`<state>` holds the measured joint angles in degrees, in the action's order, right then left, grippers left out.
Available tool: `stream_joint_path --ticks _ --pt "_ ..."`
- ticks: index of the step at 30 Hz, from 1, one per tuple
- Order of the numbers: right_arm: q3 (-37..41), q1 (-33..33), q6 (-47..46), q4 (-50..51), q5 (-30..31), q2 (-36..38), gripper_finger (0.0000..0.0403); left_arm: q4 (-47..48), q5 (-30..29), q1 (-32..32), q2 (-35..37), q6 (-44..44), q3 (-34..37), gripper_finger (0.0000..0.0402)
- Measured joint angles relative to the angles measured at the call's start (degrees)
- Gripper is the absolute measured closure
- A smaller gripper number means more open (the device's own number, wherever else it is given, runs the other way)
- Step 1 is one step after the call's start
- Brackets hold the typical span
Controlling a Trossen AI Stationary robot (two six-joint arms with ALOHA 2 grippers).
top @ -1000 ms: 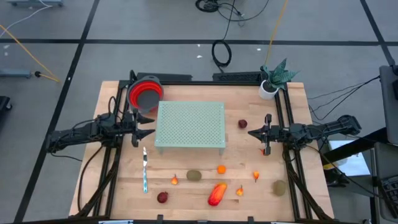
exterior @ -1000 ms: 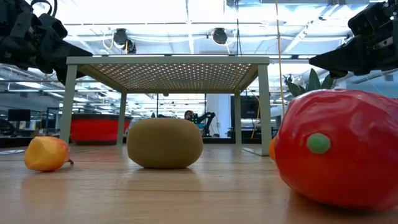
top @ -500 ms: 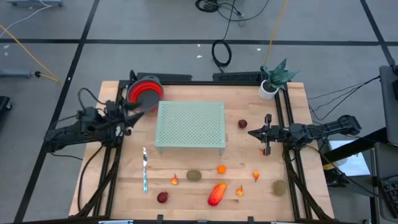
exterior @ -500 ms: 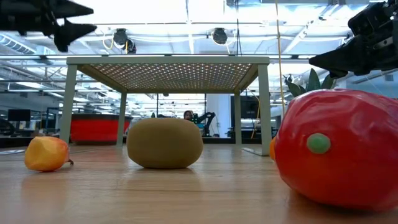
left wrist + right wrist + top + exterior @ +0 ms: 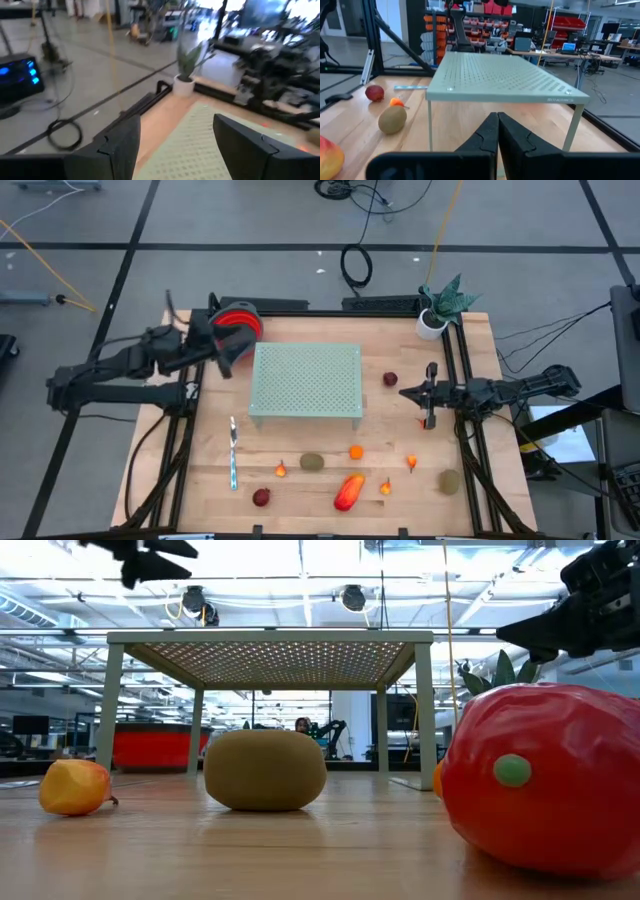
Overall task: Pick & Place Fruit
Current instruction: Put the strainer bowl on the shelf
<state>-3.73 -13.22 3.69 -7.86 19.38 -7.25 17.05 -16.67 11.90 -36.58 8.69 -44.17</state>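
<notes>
Left end effector [image 5: 228, 363] hangs with its fingers spread and nothing between them, above the red bowl [image 5: 238, 323] at the far left corner of the perforated green rack [image 5: 306, 380]. Right end effector [image 5: 407, 392] hovers off the rack's right side with its fingers pressed together, empty. Nearest it is a dark-red round fruit [image 5: 390, 379], just beyond its tip; the other fruit lie on the desk [image 5: 470, 350] in front of the rack, well apart from the left end effector: a brown-green oval [image 5: 312, 462], a small orange piece [image 5: 356, 451], the elongated red-orange piece [image 5: 348, 491], another dark-red one [image 5: 261, 497] and a second oval [image 5: 448, 480]. A slim knife [image 5: 234, 451] lies left of them. Raised lettering on the rack's front edge is too small to read.
</notes>
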Motion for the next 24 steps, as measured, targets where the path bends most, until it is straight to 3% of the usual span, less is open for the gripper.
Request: stream_joint_path --ticks 12,24 --pt "0.01 -0.01 0.02 -1.35 0.0 0.0 0.0399 14.27 1.32 17.86 -16.92 -0.42 -17.94 0.0151" --pt "0.01 0.0 0.04 -1.27 -0.02 0.0 0.0399 26.8 1.67 39.71 -25.26 1.98 -21.65 0.0151"
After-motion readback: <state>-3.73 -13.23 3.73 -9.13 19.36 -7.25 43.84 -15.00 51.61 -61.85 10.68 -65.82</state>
